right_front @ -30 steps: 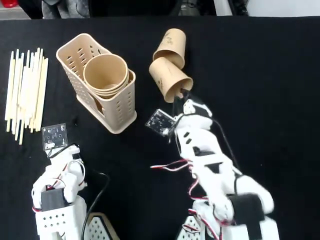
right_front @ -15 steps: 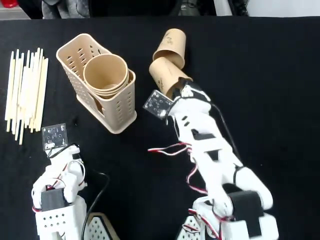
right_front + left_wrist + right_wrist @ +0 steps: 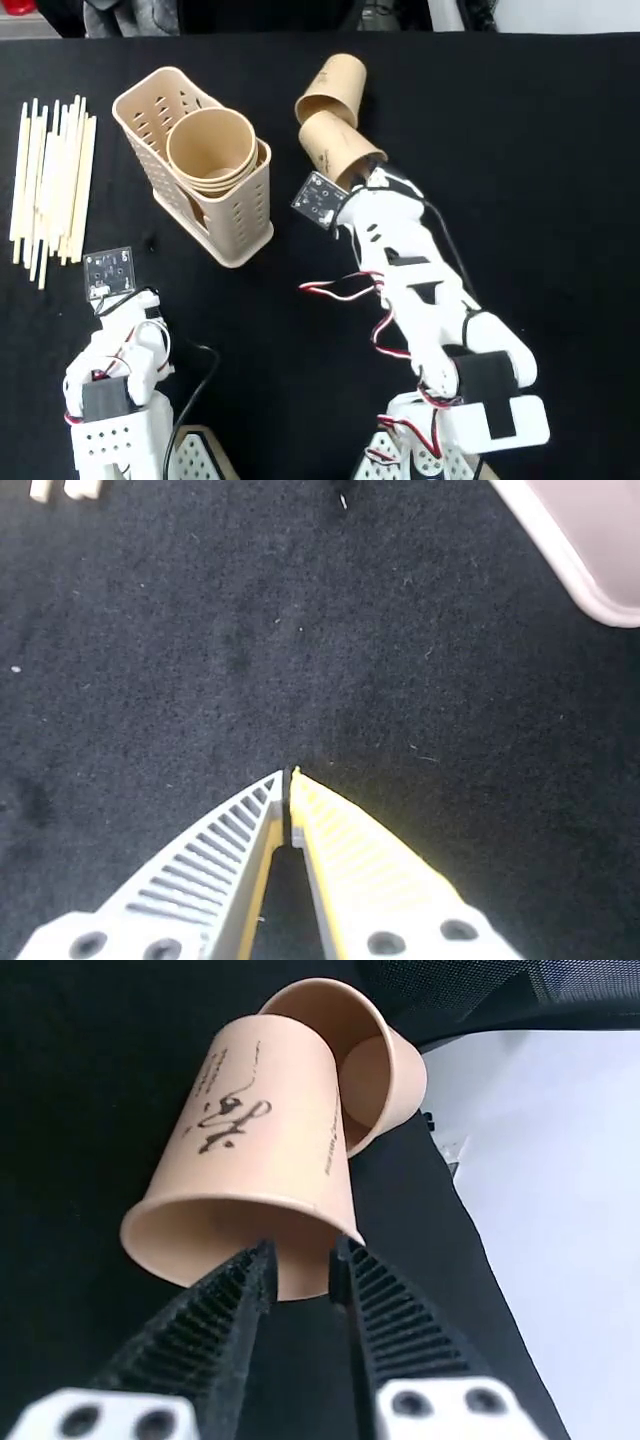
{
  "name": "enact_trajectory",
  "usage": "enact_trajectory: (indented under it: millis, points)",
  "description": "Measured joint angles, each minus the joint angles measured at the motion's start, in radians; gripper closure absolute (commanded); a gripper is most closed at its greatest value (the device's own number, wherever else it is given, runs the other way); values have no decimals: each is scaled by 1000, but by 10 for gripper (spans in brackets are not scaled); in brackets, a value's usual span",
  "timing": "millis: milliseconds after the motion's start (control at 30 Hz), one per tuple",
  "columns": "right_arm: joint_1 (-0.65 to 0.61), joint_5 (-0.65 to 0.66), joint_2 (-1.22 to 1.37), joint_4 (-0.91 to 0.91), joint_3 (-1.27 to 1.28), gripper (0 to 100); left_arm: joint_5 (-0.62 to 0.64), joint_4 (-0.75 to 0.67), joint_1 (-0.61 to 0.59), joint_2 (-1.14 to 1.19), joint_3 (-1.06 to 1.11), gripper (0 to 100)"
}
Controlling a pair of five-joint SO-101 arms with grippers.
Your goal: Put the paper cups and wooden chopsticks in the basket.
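On the black worktop (image 3: 520,150) a beige slotted basket (image 3: 235,225) is seen standing, with a stack of paper cups (image 3: 210,140) nested in its open top. The wooden chopsticks (image 3: 50,185) are laid in a loose bundle on the worktop beside the basket, on the side away from the right arm and apart from it. Two more paper cups are found on their sides on the basket's other side. The far cup (image 3: 335,85) is tipped with its mouth against the base of the near cup (image 3: 335,145), whose mouth is turned toward the right arm. The right gripper (image 3: 362,180) is stretched out to that mouth. In the right wrist view the jaws of the right gripper (image 3: 302,1250) are held a little apart at the rim of the near cup (image 3: 260,1120), with part of the rim showing in the gap between them, and the far cup (image 3: 385,1070) is seen behind. The left arm is folded back at the near edge of the worktop. The jaws of the left gripper (image 3: 288,780) are closed on nothing, tips touching, above bare black cloth, with a corner of the basket (image 3: 590,570) seen farther off.
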Motion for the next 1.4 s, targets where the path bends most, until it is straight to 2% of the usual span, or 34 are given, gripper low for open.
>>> enact_trajectory:
  millis: [233, 567, 767, 967, 1033, 1167, 1400]
  points:
    - [0, 29, 0, -29, 0, 876, 0, 0, 0, 0, 0, 970]
    - [8, 178, 0, -207, 63, 851, 0, 0, 0, 0, 0, 970]
    - [15, 244, 5, -224, 63, 851, 0, 0, 0, 0, 0, 970]
    - [15, 278, 157, -233, -46, 855, 0, 0, 0, 0, 0, 970]
    - [15, 282, 221, -233, -94, 878, 0, 0, 0, 0, 0, 970]
    - [14, 282, 311, -259, -166, 989, 0, 0, 0, 0, 0, 970]
    - [15, 287, 330, -436, -135, 987, 0, 0, 0, 0, 0, 970]
